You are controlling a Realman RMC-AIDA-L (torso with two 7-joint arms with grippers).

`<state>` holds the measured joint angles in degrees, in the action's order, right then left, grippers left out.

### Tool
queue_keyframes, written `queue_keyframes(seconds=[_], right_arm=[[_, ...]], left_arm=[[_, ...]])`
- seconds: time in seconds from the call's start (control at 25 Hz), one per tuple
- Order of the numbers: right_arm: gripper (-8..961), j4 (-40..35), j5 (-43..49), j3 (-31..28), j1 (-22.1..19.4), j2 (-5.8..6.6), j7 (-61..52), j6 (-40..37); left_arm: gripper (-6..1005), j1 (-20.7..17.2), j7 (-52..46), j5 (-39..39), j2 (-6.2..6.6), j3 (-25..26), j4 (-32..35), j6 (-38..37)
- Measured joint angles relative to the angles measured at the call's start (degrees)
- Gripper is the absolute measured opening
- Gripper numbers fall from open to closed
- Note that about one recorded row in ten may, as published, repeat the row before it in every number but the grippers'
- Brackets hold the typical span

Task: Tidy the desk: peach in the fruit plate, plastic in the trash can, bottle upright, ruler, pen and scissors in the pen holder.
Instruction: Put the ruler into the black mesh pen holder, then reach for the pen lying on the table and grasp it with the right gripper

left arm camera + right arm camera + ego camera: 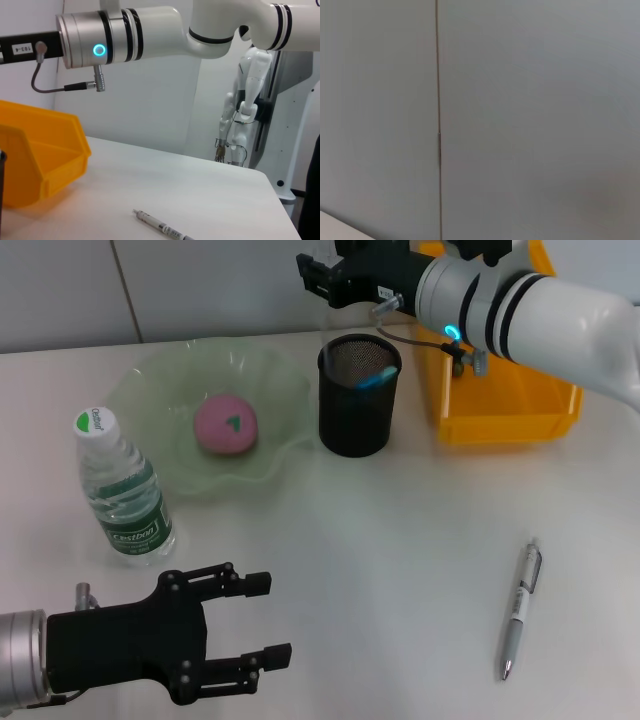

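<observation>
On the desk [400,530], right of centre, the pen [520,610] lies flat and alone, well apart from the pen holder [358,395]. It looks light, stiff and smooth, likely to roll; a grip across mid-barrel seems best. Right gripper [305,275] hangs above the holder, fingers apart, empty. Left gripper [265,620] hovers low near the upright bottle [122,490], fingers apart. Peach [226,425] sits in the fruit plate [150,370]; the yellow bin [500,425] stands behind.

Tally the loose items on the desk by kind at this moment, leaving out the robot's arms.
Bottle, upright: 1
Peach, in the plate: 1
Fruit plate: 1
Pen holder, something blue inside: 1
Yellow bin: 1
Pen, lying on the desk: 1
Total: 6
</observation>
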<state>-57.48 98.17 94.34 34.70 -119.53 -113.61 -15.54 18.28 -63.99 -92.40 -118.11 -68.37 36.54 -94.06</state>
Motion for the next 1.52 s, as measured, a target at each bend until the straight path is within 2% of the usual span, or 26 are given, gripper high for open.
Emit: queue_keyframes(seconds=[0.16, 0.56, 0.92, 0.96, 1.04, 1.16, 1.32, 1.36, 1.4, 1.52], right_arm=[[613, -1.17, 0.11, 0.15, -0.77, 0.08, 0.03, -0.19], [748, -4.14, -0.01, -0.79, -3.14, 0.18, -0.17, -2.61], [765, -13.36, -2.32, -2.49, -9.02, 0.31, -2.30, -4.69], [765, -15.58, -2.53, -4.90, -10.40, 0.29, -2.38, -8.48], [765, -16.25, -2.69, -6.20, -10.76, 0.26, -2.37, -10.47], [765, -17.09, -3.72, -11.62, -10.81, 0.41, -2.07, -19.32], [766, -16.49, -3.94, -20.86, -9.24, 0.56, 0.49, -36.72], [766, -16.11, -3.74, -25.44, -8.16, 0.82, 1.77, -46.10], [766, -16.11, -3.74, -25.44, -8.16, 0.82, 1.77, -46.10], [766, -15.98, -2.81, -30.34, -7.06, 2.16, 2.48, -57.04]], left_arm=[[758, 0.00, 0.01, 0.00, -0.01, 0.50, -0.06, -0.05], [758, 0.00, 0.01, 0.03, -0.01, 0.82, -0.06, -0.07], [758, 0.20, 0.00, 0.03, -0.10, 1.23, -0.06, 0.02], [758, 0.26, 0.00, 0.03, -0.10, 1.23, -0.06, 0.08], [758, 0.35, 0.00, 0.03, -0.11, 1.23, -0.09, 0.14], [758, 0.44, 0.00, 0.03, -0.19, 1.23, -0.14, 0.29], [758, 0.56, -0.13, 0.03, -0.29, 1.24, -0.15, 0.33], [758, 0.61, -0.21, 0.03, -0.34, 1.25, -0.15, 0.33], [758, 0.64, -0.28, 0.03, -0.36, 1.27, -0.15, 0.34], [758, 0.71, -0.46, 0.04, -0.42, 1.30, -0.15, 0.38]])
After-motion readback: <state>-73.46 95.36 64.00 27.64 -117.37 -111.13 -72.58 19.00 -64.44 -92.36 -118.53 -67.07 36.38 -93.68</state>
